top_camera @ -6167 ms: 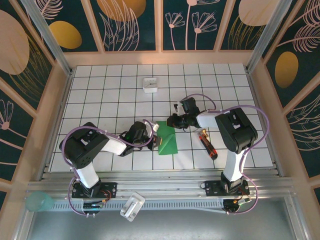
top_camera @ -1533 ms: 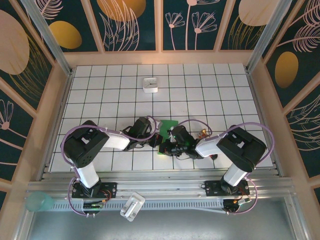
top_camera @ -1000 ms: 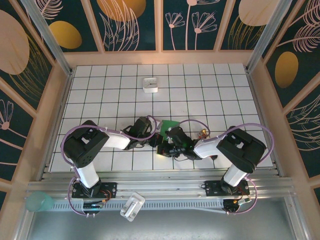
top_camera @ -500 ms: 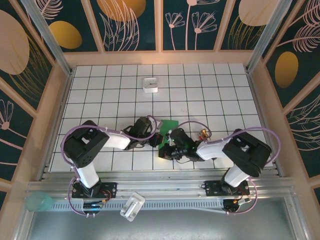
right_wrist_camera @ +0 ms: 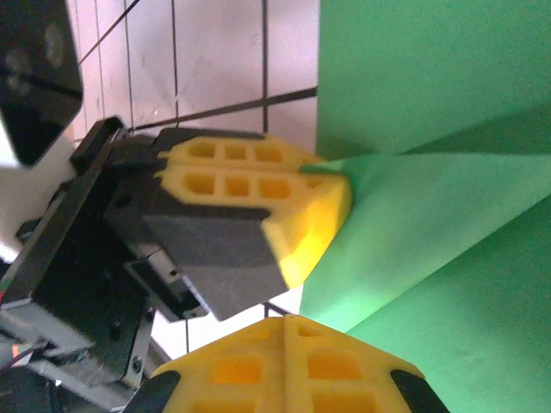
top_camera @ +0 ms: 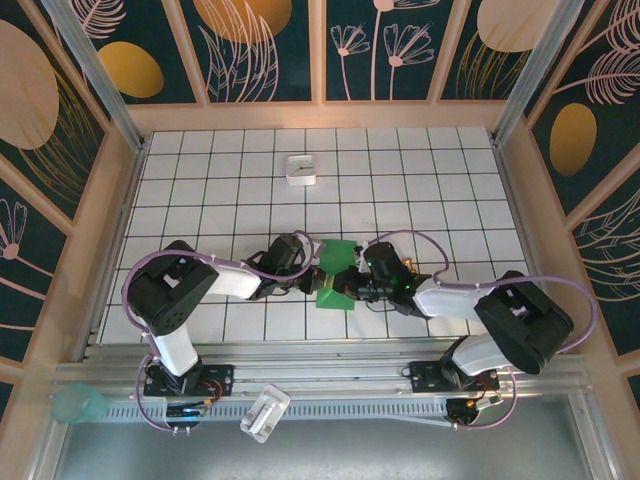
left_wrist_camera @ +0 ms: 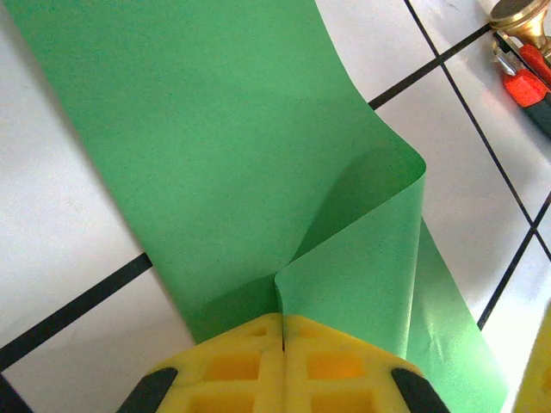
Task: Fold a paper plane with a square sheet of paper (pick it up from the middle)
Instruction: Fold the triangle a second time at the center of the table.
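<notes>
Your left gripper (left_wrist_camera: 282,325) is clamped shut on an edge of the square sheet of paper (left_wrist_camera: 215,155), which curls up into a soft fold right at the pinch. The green sheet lies on the tiled table (top_camera: 220,190) near its middle, between the two arms. Your right gripper (right_wrist_camera: 284,331) is closed too, just beside the left one and against the paper; whether it grips any, you cannot tell.

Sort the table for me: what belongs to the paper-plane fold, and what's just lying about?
In the job: green paper, pinched by the left gripper; right gripper, shut, at its edge.
Lying about: white box, screwdriver.
</notes>
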Robot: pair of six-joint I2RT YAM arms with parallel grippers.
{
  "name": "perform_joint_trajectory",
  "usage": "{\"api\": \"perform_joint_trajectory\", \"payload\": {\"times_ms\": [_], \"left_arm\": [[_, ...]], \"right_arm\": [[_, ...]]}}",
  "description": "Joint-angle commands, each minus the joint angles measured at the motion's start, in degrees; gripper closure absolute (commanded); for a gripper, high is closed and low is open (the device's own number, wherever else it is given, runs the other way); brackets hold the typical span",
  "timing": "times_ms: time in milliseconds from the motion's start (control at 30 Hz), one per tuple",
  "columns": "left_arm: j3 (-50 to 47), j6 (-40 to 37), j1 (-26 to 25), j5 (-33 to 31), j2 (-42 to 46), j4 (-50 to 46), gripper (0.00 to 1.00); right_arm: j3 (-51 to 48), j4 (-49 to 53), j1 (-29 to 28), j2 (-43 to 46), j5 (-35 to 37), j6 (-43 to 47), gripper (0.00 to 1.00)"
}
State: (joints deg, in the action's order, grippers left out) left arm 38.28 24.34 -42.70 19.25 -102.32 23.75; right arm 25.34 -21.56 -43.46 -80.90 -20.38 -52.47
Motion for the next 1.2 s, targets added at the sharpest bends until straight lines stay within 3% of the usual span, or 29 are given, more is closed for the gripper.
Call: {"api": "perform_joint_trajectory", "payload": {"times_ms": [0,500,1167], "left_arm": [[-0.99,-0.07,0.48,-8.98,-5.91,-7.5,1.0],[-0.95,0.01,0.57,-8.83,-5.91,-7.43,1.0],[-1.1,-1.37,0.47,-10.16,-6.64,-8.47,1.0]], "right_arm": [[1.61,0.43,1.75,-1.24,2.98,0.26,1.0],[6.0,1.08,2.21,-10.47,0.66,2.52,1.0],[3.33,4.95,7.17,-11.69,0.72,6.61,1.0]]}}
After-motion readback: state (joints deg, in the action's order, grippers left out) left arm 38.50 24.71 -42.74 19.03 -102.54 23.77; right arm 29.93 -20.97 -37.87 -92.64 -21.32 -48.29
